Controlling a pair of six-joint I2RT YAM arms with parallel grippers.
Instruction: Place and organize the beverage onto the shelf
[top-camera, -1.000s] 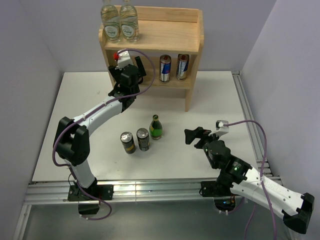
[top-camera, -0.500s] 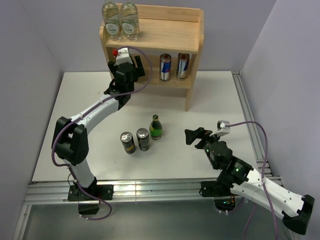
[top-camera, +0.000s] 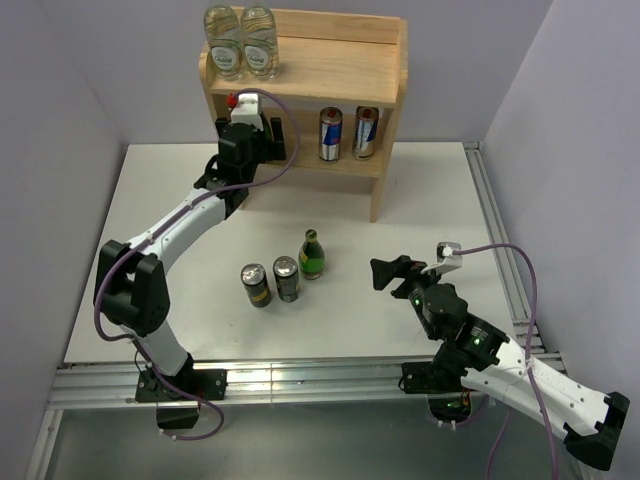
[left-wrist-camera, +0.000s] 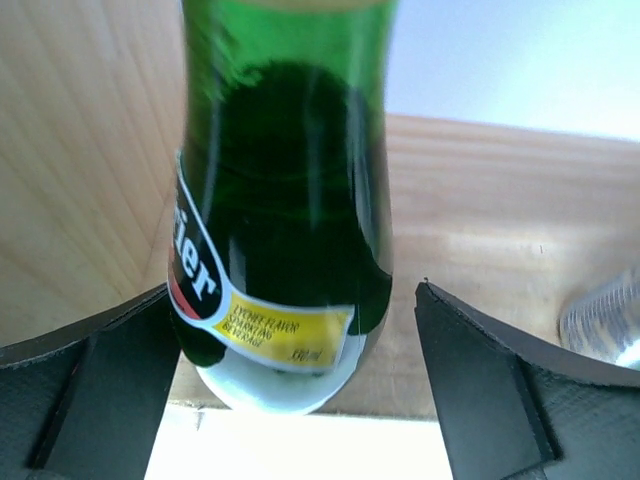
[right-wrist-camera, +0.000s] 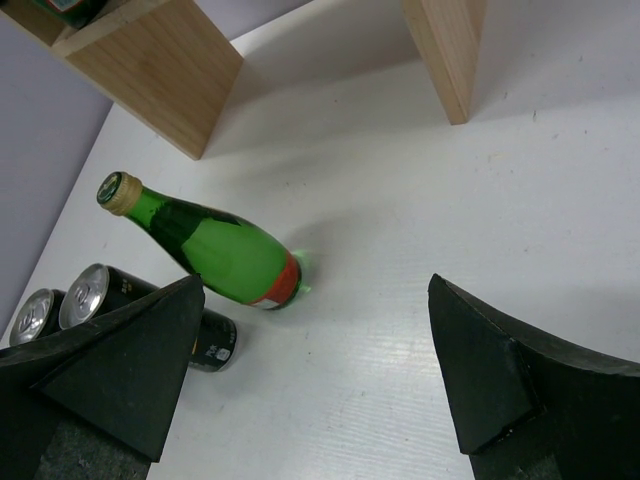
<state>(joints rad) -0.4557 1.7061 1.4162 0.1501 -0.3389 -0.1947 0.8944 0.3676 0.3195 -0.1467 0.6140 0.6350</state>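
The shelf (top-camera: 340, 72) stands at the far edge of the surface (top-camera: 440, 200). The left fingers (left-wrist-camera: 95, 385) are inside the left end of its lower tier, spread wide on either side of a green bottle (left-wrist-camera: 285, 190) standing on the board. A gap shows at the right finger; the left one lies just beside the glass. The right fingers (right-wrist-camera: 500, 390), also spread and empty, hover near right, well apart from the shelf, facing a second green bottle (right-wrist-camera: 215, 250) on the surface.
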